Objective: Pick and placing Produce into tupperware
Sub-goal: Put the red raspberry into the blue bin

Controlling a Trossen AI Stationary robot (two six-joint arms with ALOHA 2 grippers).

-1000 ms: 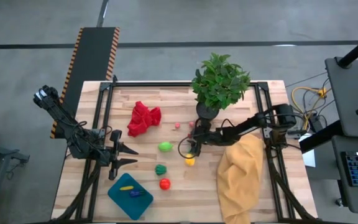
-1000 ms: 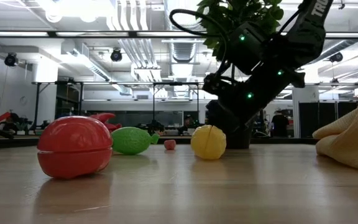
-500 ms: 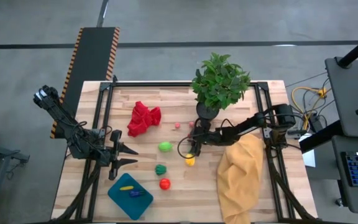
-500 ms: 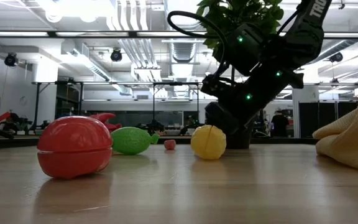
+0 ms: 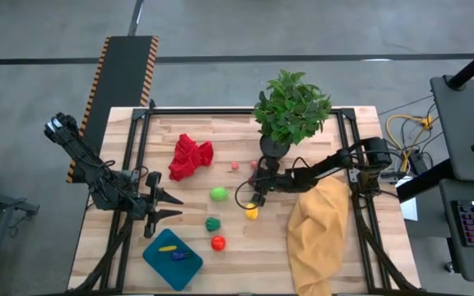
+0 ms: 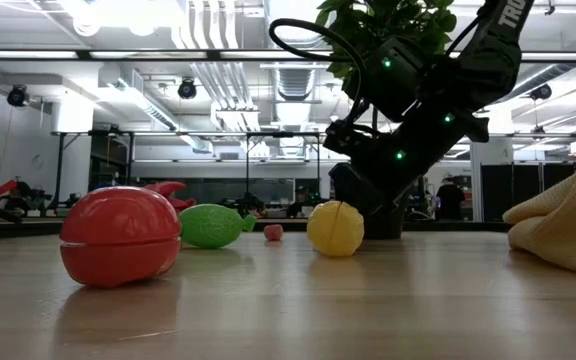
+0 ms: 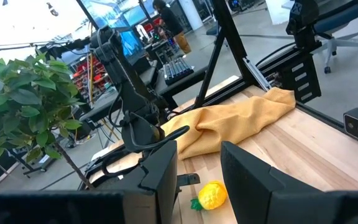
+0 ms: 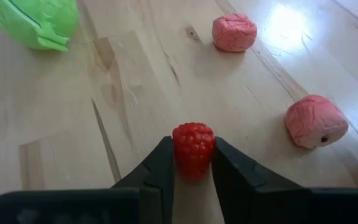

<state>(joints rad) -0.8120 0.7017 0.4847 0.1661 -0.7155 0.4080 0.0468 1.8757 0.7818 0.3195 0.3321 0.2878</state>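
Observation:
My right gripper (image 8: 193, 163) is shut on a small red raspberry (image 8: 193, 144); in the high view it sits low (image 5: 254, 199) by the plant pot, just beyond the yellow piece (image 5: 252, 213). Around it on the table lie two pink pieces (image 8: 234, 32) (image 8: 316, 121), a bright green piece (image 5: 218, 194), a dark green piece (image 5: 212, 223) and a red piece (image 5: 218, 242). The teal tupperware (image 5: 161, 261) stands near the table's near-left corner, with a yellow and a purple piece inside. My left gripper (image 5: 177, 206) waits open, to the left of the produce. My right gripper pinches the raspberry by its two sides (image 8: 178, 149) between the free ends of its fingers (image 8: 160, 171). The fingers slant down toward the table. Whether the raspberry is lifted clear of the wood, I cannot tell.
A leafy potted plant (image 5: 290, 108) stands right behind my right gripper. A mustard-yellow cloth (image 5: 319, 234) lies heaped on the table's right side and a red cloth (image 5: 190, 156) on its far left. Black frame rails run along the table's edges.

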